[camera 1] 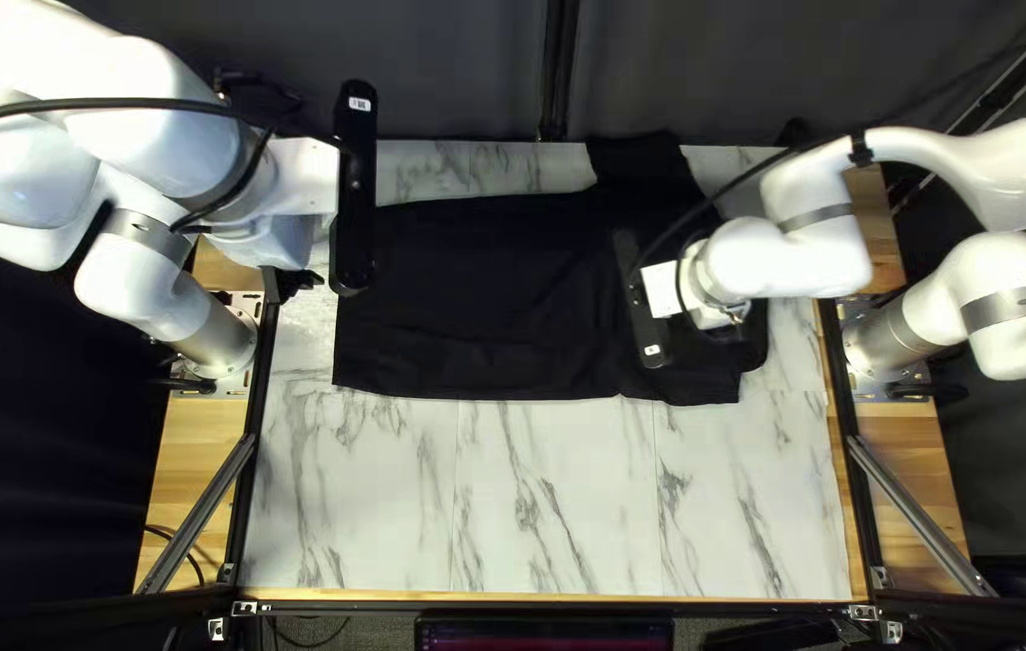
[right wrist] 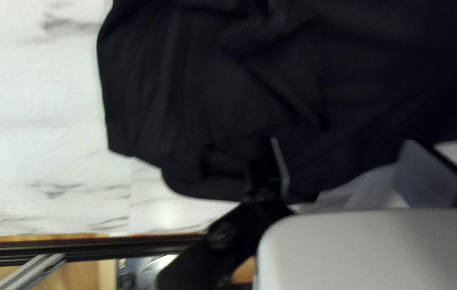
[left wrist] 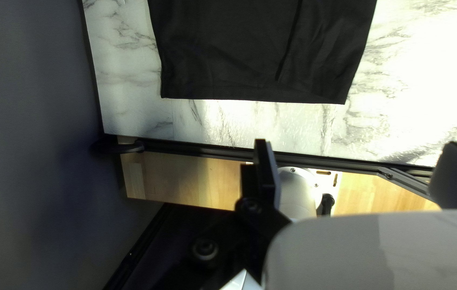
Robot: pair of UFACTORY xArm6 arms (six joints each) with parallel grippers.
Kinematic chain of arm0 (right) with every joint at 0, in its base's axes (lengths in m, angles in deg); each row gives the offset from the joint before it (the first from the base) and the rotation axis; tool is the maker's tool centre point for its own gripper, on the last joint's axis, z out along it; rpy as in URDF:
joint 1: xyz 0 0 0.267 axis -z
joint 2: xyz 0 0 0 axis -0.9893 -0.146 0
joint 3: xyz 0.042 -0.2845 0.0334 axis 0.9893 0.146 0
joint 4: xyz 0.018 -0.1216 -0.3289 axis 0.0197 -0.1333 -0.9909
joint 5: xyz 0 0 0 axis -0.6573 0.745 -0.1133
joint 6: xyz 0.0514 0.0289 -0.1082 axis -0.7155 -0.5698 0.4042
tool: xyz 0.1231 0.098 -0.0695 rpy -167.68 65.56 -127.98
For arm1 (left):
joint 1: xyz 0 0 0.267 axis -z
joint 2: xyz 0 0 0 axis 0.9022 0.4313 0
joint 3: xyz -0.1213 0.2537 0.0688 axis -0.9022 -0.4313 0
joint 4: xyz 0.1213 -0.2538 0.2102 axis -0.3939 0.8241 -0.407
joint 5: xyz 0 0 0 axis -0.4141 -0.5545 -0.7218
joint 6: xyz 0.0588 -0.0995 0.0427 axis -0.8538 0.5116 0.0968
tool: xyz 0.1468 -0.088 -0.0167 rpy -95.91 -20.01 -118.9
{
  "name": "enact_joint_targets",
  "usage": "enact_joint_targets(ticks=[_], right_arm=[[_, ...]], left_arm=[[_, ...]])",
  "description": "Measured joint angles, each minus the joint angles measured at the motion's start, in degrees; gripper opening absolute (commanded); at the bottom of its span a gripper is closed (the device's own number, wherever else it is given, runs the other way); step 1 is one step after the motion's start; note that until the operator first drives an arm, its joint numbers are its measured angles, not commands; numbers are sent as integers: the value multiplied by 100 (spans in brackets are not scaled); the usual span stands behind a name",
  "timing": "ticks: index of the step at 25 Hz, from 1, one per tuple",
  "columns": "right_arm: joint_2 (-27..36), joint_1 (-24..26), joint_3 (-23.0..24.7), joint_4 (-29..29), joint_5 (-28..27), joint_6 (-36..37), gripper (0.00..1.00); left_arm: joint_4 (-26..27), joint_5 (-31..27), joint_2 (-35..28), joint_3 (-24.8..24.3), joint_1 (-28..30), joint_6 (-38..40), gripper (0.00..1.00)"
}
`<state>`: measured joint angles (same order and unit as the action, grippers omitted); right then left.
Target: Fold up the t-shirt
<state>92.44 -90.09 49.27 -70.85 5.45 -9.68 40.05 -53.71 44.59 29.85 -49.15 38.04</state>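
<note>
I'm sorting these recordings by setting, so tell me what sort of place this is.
Probably a robotics lab: my left arm and right arm stand either side of a marble-patterned tabletop, with black rails along its edges and a dark curtain behind.

Bright light washed the table (camera 1: 549, 506); at twelve o'clock the curtain (camera 1: 453, 72) hung dim. In the left wrist view, glare burned white at three o'clock from the shirt (left wrist: 228, 53).

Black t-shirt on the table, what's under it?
Marble-patterned tabletop shows right beside the t-shirt, which lies spread over it. Whether anything else is under there I can't see, because the dark cloth covers it.
</note>
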Motion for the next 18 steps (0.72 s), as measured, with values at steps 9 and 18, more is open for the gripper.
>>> enact_joint_targets(ticks=[9,18], right_arm=[[-273,-375,277,309,279,-1317,100],[-301,-288,957,80,964,-1470,100]], left_arm=[[0,0,0,0,0,0,100],[0,0,0,0,0,0,100]])
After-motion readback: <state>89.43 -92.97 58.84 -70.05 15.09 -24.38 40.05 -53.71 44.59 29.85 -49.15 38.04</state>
